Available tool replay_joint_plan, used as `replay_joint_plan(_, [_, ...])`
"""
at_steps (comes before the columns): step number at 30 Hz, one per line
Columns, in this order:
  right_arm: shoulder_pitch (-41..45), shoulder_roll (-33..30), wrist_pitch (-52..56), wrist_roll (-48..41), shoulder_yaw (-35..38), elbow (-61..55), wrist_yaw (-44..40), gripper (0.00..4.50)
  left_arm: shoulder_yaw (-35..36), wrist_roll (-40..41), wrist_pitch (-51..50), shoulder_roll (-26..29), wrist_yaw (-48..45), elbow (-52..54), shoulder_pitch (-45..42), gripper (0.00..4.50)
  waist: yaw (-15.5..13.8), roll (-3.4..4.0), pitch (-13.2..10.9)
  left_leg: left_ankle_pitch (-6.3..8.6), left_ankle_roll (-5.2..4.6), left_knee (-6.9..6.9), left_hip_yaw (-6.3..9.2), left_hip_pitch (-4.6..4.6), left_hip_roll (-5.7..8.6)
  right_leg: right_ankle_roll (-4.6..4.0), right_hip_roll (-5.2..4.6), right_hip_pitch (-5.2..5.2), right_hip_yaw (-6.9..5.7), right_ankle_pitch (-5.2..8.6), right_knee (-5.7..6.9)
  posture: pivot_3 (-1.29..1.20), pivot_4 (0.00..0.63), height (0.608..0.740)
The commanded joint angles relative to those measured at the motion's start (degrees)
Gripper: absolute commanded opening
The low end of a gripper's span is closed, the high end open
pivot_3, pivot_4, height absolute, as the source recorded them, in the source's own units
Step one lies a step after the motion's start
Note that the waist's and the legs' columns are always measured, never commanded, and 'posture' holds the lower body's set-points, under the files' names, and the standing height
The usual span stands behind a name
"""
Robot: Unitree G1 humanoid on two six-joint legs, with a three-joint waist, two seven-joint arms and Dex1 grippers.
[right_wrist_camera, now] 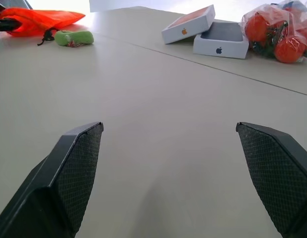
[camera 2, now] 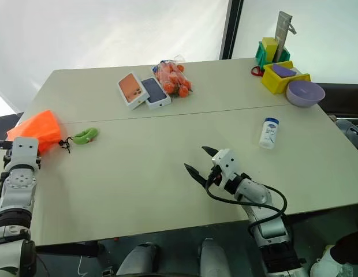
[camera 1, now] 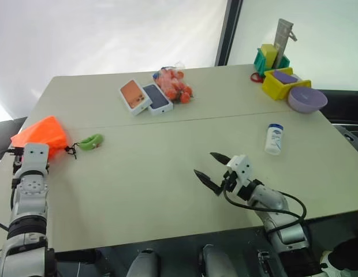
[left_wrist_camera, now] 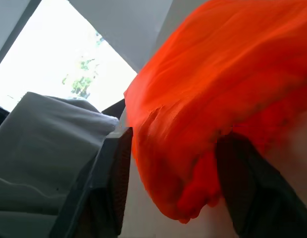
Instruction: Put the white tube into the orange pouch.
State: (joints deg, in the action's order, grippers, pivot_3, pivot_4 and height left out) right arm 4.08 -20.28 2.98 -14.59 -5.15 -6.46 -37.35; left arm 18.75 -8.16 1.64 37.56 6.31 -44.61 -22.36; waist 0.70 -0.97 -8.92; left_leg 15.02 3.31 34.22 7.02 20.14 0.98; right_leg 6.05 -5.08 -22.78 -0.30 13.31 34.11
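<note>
The orange pouch (camera 1: 43,134) lies at the table's left edge, its black cord ending in a green ring (camera 1: 91,141) just to its right. My left gripper (left_wrist_camera: 176,144) is at the pouch's near side, with a bunch of the orange fabric (left_wrist_camera: 218,89) between its two fingers, which are still closing on it. The white tube (camera 1: 275,139) stands upright on the right half of the table. My right gripper (camera 1: 205,163) hovers open and empty over the near middle of the table, left of the tube and well apart from it, pointing towards the pouch (right_wrist_camera: 39,17).
Two phone boxes (camera 1: 143,97) and a clear bag of orange balls (camera 1: 174,85) lie at the back middle. A purple bowl (camera 1: 307,99), a yellow box (camera 1: 281,82) and a green bin (camera 1: 265,57) stand at the back right corner.
</note>
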Motion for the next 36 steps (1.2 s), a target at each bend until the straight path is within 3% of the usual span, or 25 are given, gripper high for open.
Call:
replay_joint_plan(1, [-0.2,0.0,-1.0,-0.1,1.1,-2.8,0.6,4.50,0.2,0.8,2.8,1.9,0.4,0.0,-0.9,0.54,0.0,-0.03,0.0,0.00,0.01,0.00,0.00,0.00,0.00,0.00,0.00,0.00,0.00,0.00,0.00,0.00,0.150,0.740])
replay_joint_plan(2, [-0.2,0.0,-1.0,-0.1,1.1,-2.8,0.6,4.50,0.1,0.8,3.0,2.0,0.3,0.0,-1.0,0.06,0.0,-0.03,0.0,-0.01,0.02,0.00,0.00,0.00,0.00,0.00,0.00,0.00,0.00,0.00,0.00,0.00,0.150,0.740])
replay_joint_plan(3, [-0.1,0.0,-1.0,-0.1,1.2,-2.7,0.7,4.50,-0.1,0.9,3.3,1.9,-0.2,0.7,-0.6,0.02,0.0,-0.03,0.0,-0.04,0.07,0.00,0.00,0.00,0.00,0.00,0.00,0.00,0.00,0.00,0.00,0.00,0.150,0.740])
replay_joint_plan(8, [0.0,-0.3,-1.0,0.0,1.5,-2.5,0.8,4.50,-0.2,3.2,3.0,0.8,-4.6,7.8,2.3,0.02,0.0,-0.03,0.0,-0.10,0.18,0.00,0.00,0.01,0.00,-0.01,-0.01,0.00,0.00,0.00,0.01,0.00,0.150,0.740])
replay_joint_plan(17, [2.5,-2.0,-0.9,-0.5,8.0,1.3,3.4,4.50,-4.8,9.5,-13.8,-5.6,-16.4,41.3,12.7,0.02,-0.2,-0.05,0.0,-0.14,0.24,0.00,-0.01,0.06,0.01,-0.23,-0.06,0.02,0.02,-0.10,-0.02,0.00,0.150,0.740])
replay_joint_plan(28, [5.6,-3.5,-2.5,0.8,12.9,7.1,5.8,4.50,-16.3,11.9,-32.7,-15.0,-19.7,62.9,7.5,0.02,0.0,-0.03,0.0,-0.15,0.23,0.02,-0.01,0.07,0.01,-0.23,-0.02,0.04,0.03,-0.10,-0.01,0.00,0.150,0.740])
replay_joint_plan(36, [7.8,-4.7,-4.9,1.8,17.7,12.5,10.0,4.50,-22.8,18.7,-44.6,-20.2,-24.1,77.5,6.2,0.02,0.0,-0.04,0.0,-0.16,0.22,0.03,-0.01,0.09,0.01,-0.26,0.00,0.04,0.05,-0.11,-0.01,0.00,0.150,0.740])
